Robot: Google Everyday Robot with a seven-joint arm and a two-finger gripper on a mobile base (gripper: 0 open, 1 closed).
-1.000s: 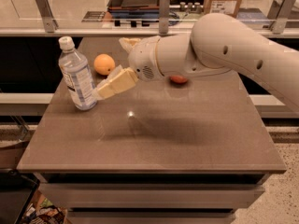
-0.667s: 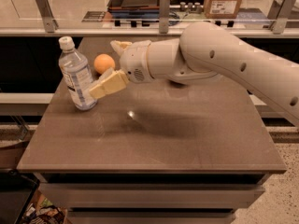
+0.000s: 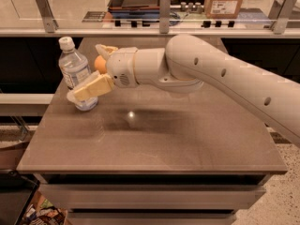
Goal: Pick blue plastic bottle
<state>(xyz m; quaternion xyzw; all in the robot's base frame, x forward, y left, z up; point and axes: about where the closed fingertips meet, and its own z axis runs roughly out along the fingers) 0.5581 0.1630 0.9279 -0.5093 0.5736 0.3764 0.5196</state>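
Item: blue plastic bottle (image 3: pixel 74 71). Clear body, white screw cap, pale label. It stands at the far left of the table (image 3: pixel 164 139), upright.

Handling, as you should judge it: light and thin-walled, so it will give under a squeeze. It is smooth and likely slippery, and being tall and narrow it will tip easily from a side nudge. The fill level is hard to read; it may be partly full, so allow for some weight.

Where to hold: across the labelled mid-body, below the shoulder, never at the cap. Close gently.

Gripper (image 3: pixel 89 71): just right of the bottle, jaws spread wide, holding nothing. The near finger (image 3: pixel 93 85) crosses the bottle's lower front. The far finger sits back beside the orange (image 3: pixel 99 64).

Your concern: get one finger on each side of the body before you close.
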